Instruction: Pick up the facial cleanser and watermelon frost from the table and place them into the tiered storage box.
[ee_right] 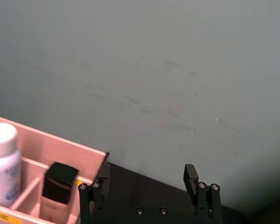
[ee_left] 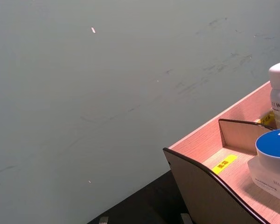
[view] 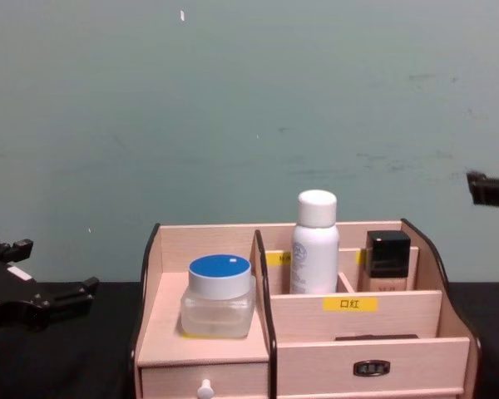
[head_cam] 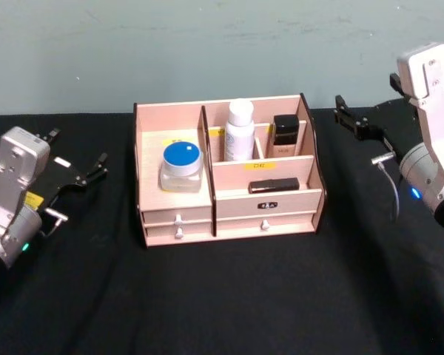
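Note:
The tiered storage box [head_cam: 174, 214] stands mid-table, seen from the front in the chest view [view: 362, 320]. A clear jar with a blue lid [head_cam: 181, 166] rests on its left shelf. A white bottle with a white cap [head_cam: 240, 130] stands in the back middle compartment. I cannot tell which item is the facial cleanser or the watermelon frost. My left gripper [head_cam: 78, 154] hovers open and empty to the left of the box, also visible in the chest view [view: 46, 268]. My right gripper [head_cam: 366, 96] is raised to the right of the box, open and empty [ee_right: 147, 175].
A black-capped bottle [head_cam: 286, 134] and a flat black stick [head_cam: 274, 186] occupy the box's right compartments. Two drawers [head_cam: 263, 214] are shut. Black cloth [head_cam: 222, 303] covers the table, and a grey-green wall [head_cam: 207, 44] is close behind.

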